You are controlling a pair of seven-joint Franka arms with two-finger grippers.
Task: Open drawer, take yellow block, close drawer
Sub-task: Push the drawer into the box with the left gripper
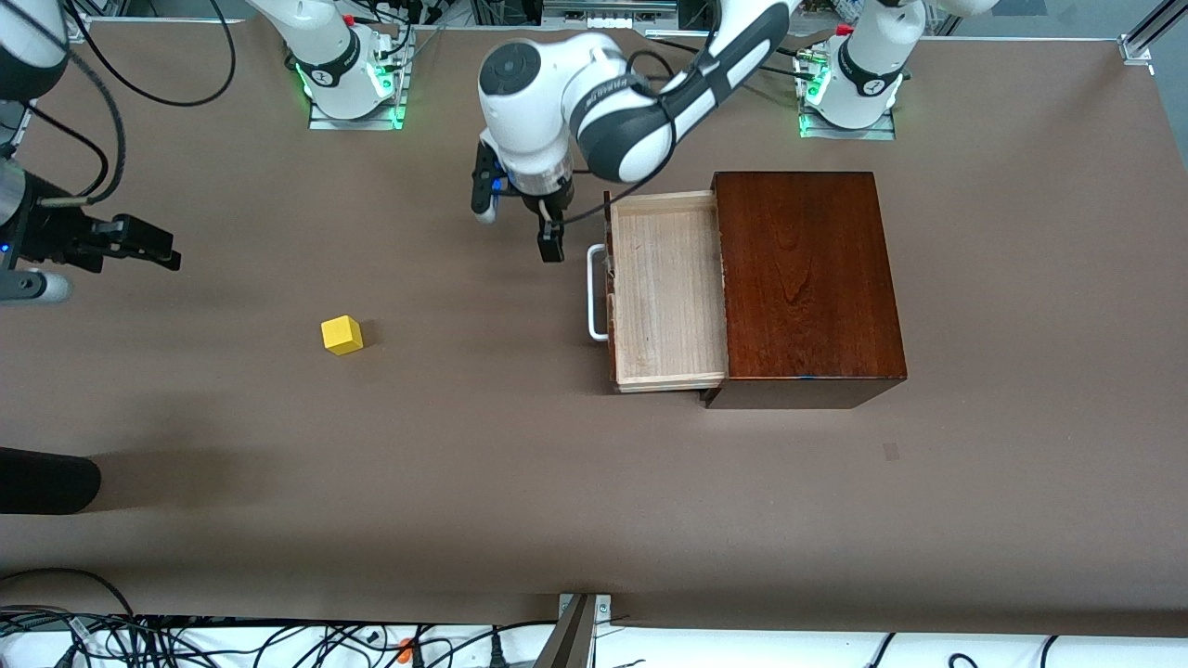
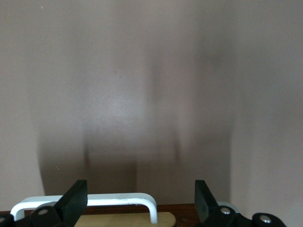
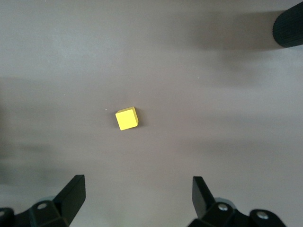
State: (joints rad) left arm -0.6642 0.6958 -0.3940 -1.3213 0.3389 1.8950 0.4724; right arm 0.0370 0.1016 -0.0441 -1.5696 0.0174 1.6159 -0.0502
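Closing the drawer falls to your left gripper, jaws released over bare desk just beside the handle, while the block sits out near the released right gripper.

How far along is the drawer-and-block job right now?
Done: the pale-wood drawer with the white bar handle is pulled out of the dark reddish-brown wooden box and is empty. The small yellow cube lies on the table, ungripped.

In hand: nothing; the left gripper and right gripper have open jaws.

Left: closing the drawer.
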